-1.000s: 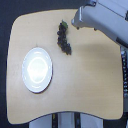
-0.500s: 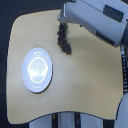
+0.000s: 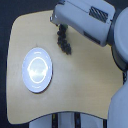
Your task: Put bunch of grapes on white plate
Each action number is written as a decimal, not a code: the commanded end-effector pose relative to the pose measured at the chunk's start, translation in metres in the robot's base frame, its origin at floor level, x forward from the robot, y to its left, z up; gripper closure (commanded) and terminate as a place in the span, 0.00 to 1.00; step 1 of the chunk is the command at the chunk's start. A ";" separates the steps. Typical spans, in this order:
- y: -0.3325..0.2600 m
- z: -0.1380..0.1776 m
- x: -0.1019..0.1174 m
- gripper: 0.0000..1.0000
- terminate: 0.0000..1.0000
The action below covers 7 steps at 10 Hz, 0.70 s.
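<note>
The bunch of grapes (image 3: 64, 41), a dark elongated cluster, lies on the tan table toward the back, its upper end under the arm. The white plate (image 3: 26, 59) sits on the exterior view's left part of the table, well apart from the grapes, and nothing lies on it. My gripper (image 3: 58, 23) is at the lower left tip of the grey arm, right over the top end of the bunch. Its fingers are blurred into the arm housing, so I cannot make out whether they touch the grapes.
The round-cornered wooden table (image 3: 82, 92) fills most of the view. The robot's bulky grey arm and body (image 3: 100, 25) cover the back right corner and the exterior view's right edge. Dark floor surrounds the table.
The arm has swung toward the exterior view's left, and its tip now stands over the top of the grapes. Grapes and plate have stayed where they were.
</note>
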 end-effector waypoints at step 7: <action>0.014 -0.080 0.009 0.00 0.00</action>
